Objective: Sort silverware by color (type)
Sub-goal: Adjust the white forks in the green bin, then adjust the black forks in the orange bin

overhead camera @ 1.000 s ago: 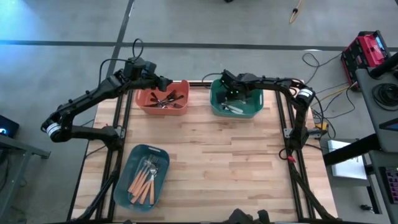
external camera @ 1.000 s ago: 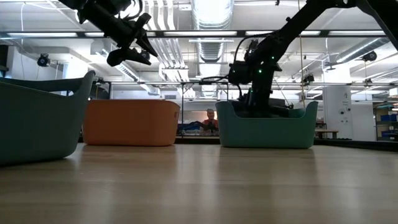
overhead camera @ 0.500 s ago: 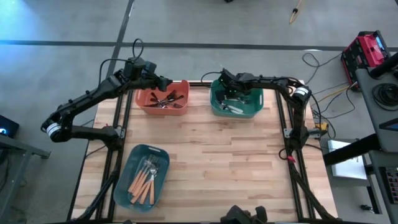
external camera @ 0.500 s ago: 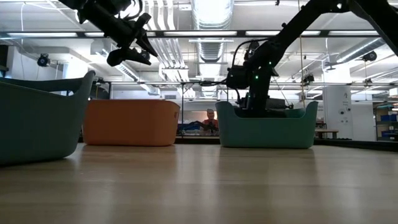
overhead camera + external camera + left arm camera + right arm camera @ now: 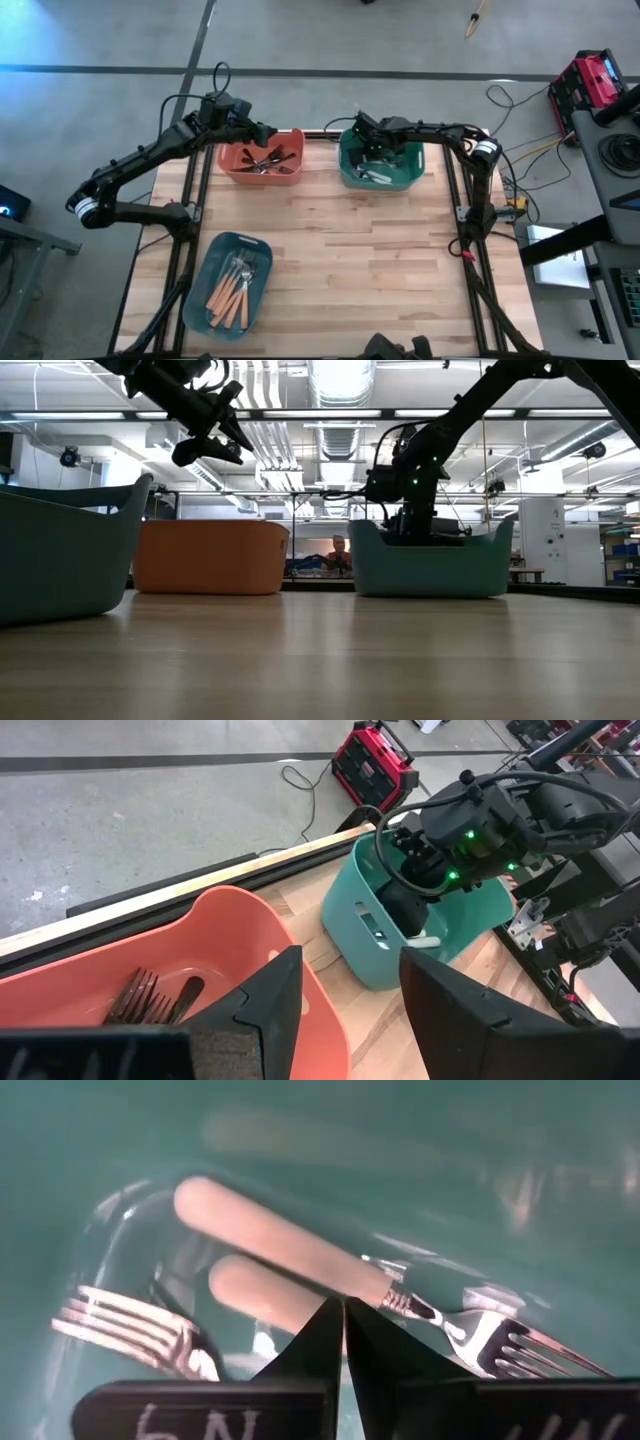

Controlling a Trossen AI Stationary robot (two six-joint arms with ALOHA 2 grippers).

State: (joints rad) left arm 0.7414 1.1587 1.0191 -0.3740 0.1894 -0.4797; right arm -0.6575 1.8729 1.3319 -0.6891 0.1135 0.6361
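Right gripper (image 5: 341,1342) down inside the green bin (image 5: 400,178), fingers pinched together on nothing, just over two white-handled forks (image 5: 290,1245).

Left gripper (image 5: 345,995) hangs spread apart above the orange bin (image 5: 232,160), which holds black forks (image 5: 266,159). Near the front, a blue bin (image 5: 205,268) holds orange-handled forks (image 5: 229,297).

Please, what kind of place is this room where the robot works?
Probably a robotics lab or workshop hall: exposed ceiling ducts, a bare concrete floor, and a red equipment case with loose cables beside the wooden table.
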